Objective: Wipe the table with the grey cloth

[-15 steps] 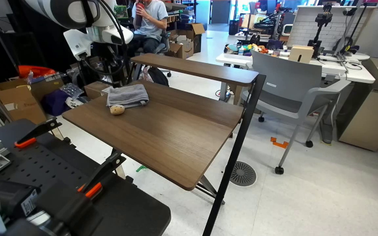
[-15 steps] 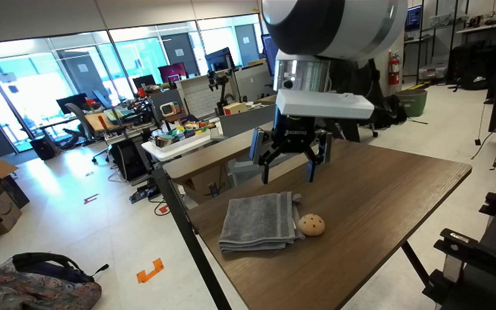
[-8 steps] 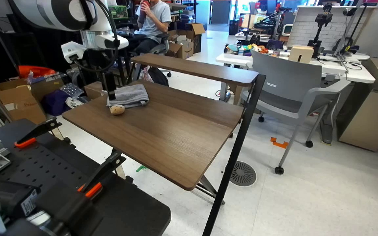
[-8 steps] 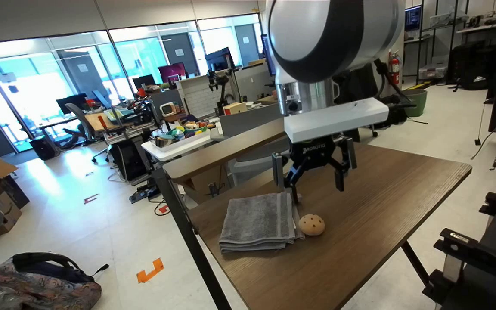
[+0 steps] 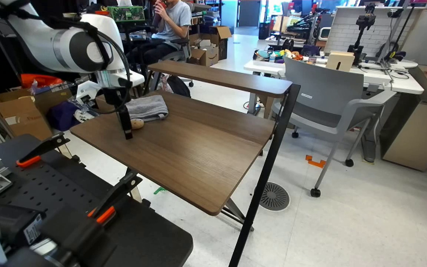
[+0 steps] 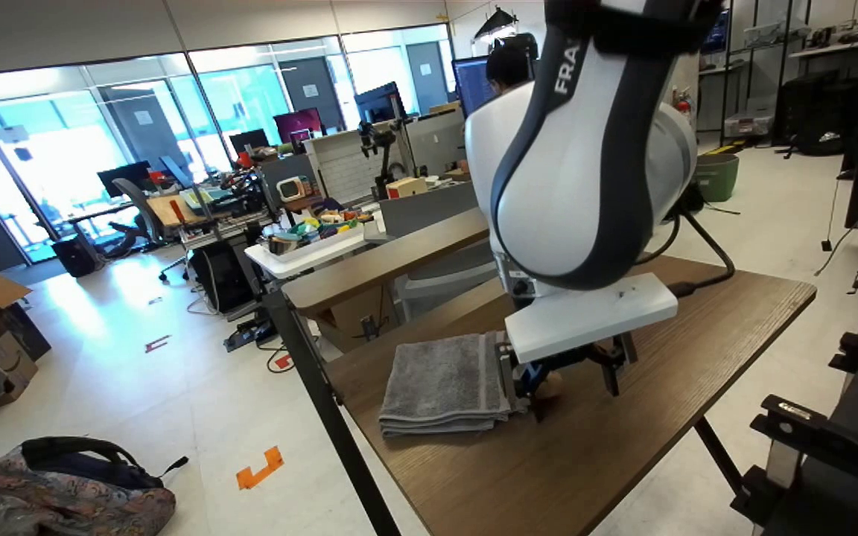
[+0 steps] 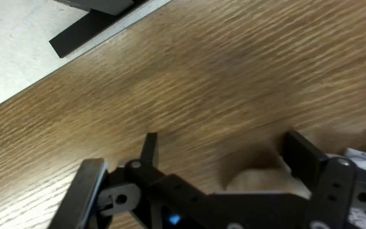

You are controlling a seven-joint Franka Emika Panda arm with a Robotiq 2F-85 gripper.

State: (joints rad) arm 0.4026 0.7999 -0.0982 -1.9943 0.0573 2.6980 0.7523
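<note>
Exterior view, left to right: folded grey towel flat on the wood-grain surface, partly blocked at its right edge; tan rounded object, mostly hidden behind the wide-spread end effector, with any contact between them too obscured to tell.

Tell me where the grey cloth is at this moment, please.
In an exterior view, the grey cloth lies folded near the left edge of the table, left of the open hand and the tan round object.
</note>
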